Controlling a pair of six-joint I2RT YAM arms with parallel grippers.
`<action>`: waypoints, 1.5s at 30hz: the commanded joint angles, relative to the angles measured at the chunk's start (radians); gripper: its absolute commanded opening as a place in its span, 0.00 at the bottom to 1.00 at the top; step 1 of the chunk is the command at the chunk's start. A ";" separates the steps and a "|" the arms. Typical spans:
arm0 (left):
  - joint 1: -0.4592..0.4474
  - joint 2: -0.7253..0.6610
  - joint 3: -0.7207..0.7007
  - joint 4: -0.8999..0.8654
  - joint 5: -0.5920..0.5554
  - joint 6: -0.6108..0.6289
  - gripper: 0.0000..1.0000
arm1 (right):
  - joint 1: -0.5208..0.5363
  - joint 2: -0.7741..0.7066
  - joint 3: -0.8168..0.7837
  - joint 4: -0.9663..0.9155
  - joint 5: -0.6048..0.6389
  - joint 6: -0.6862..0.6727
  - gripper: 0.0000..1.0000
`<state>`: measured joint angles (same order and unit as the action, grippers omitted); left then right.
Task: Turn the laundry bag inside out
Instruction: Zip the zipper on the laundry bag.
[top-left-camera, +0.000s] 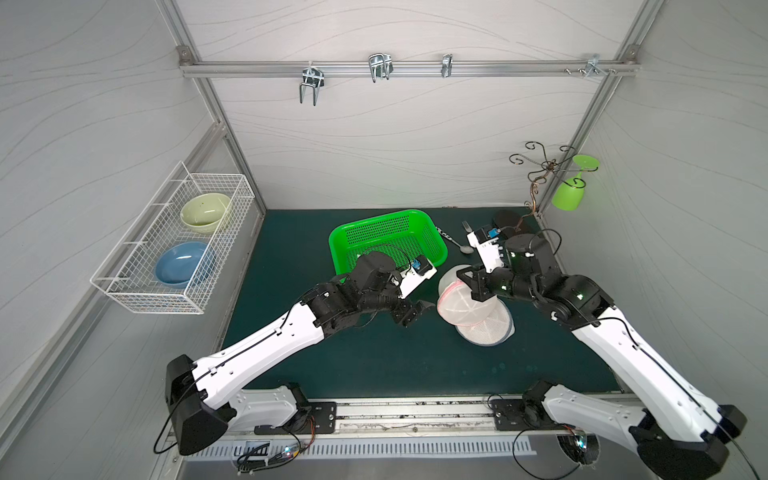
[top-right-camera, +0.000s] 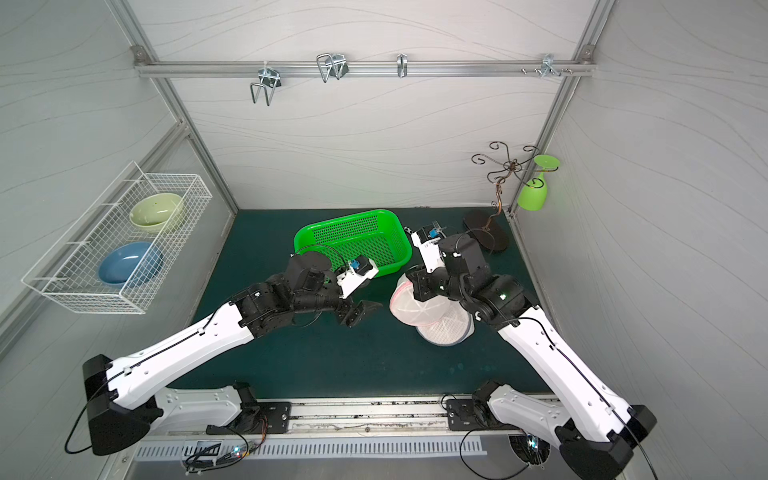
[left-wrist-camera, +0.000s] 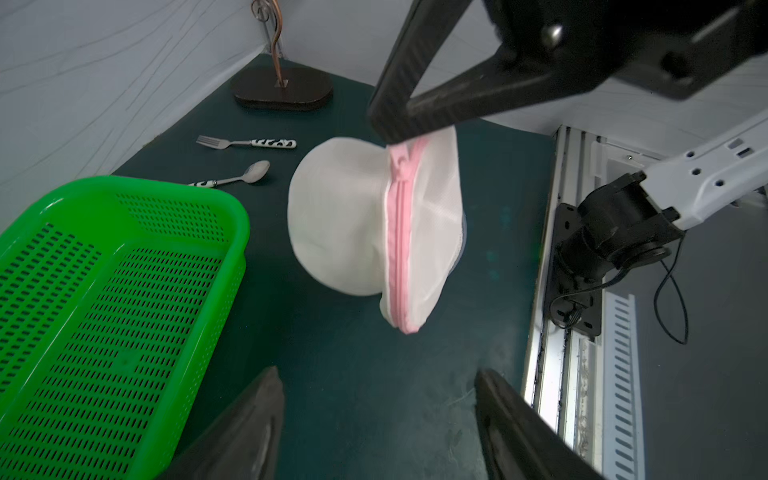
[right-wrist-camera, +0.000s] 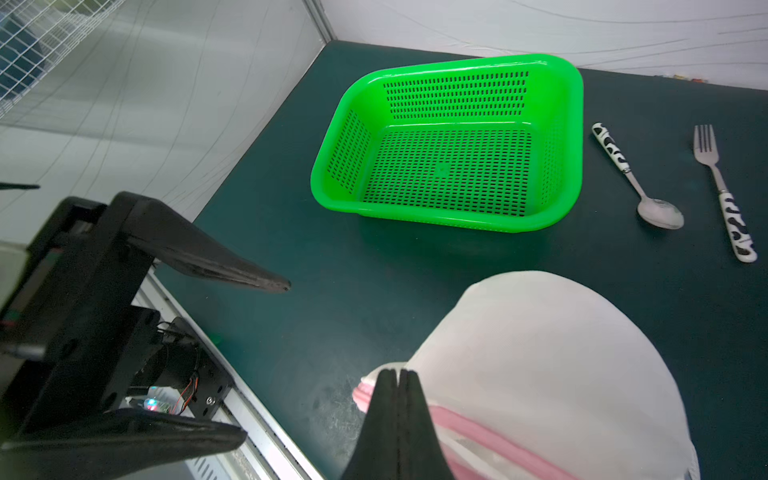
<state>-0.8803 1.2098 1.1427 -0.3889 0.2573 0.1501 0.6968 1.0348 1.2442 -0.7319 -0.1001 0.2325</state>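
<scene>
Green perforated plastic basket (left-wrist-camera: 137, 183) sits off to the side of both jaws, not in play. White mesh laundry bag (left-wrist-camera: 340, 216) hangs below the right gripper (right-wrist-camera: 397, 378), jaws clamped on its pink zipper (left-wrist-camera: 399, 232) edge. Left gripper (left-wrist-camera: 376, 371) jaws apart, empty, just short of the bag. Risks: thin pinch slips when pulled; left jaws grab both mesh layers, so nothing inverts. Can't tell if zip is open.

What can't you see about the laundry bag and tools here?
Inside of the laundry bag: all views, its own cloth hides it.
Mesh disc beneath: both top views, bag covers the join.
Grip of the right tool: both top views, its body covers it.
Left tool: left wrist view, bottom edge crops its body.
</scene>
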 joint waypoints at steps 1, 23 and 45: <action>-0.006 0.017 0.047 0.123 0.085 -0.038 0.73 | 0.026 0.006 0.022 0.021 -0.065 -0.022 0.00; -0.003 0.036 0.053 0.084 0.095 -0.037 0.00 | 0.098 0.031 0.091 0.047 -0.007 0.095 0.00; -0.003 -0.124 -0.125 0.385 0.100 -0.083 0.00 | -0.181 -0.021 0.049 -0.104 -0.053 0.279 0.00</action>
<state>-0.8803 1.1206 1.0142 -0.1284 0.3534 0.0761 0.5301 1.0275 1.3071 -0.7918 -0.1627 0.5030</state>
